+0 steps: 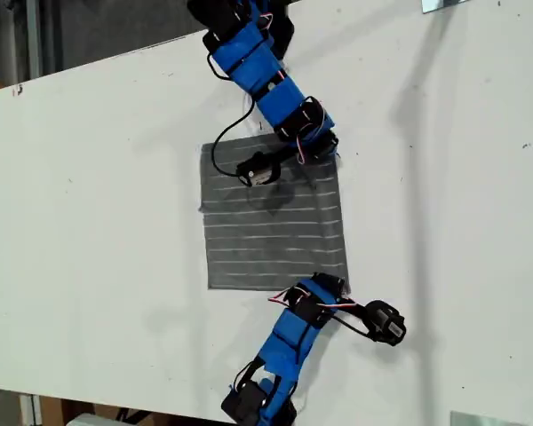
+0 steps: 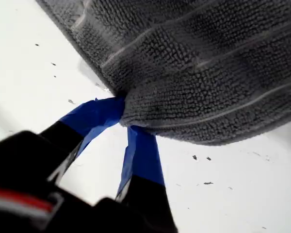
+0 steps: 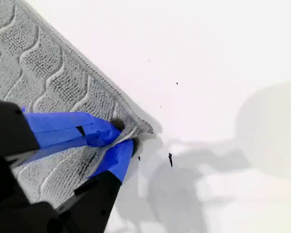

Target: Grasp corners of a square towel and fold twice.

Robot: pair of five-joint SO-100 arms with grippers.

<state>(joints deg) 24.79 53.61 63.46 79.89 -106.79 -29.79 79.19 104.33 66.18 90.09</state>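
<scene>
The towel (image 1: 271, 226), grey looped pile with pale stripes, lay flat; my first gripper (image 2: 126, 124) and second gripper (image 3: 123, 136) each pinched a corner.

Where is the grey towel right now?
The towel lies flat mid-table in the exterior view, between the two blue arms, each gripper pinching a corner on that view's right side.

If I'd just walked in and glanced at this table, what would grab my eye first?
Probably the grey striped towel lying flat in the middle of the white table, with a bright blue arm reaching in from the top and another from the bottom of the exterior view. Up close, my first gripper is pinching one towel corner, and my second gripper is pinching another corner.
</scene>
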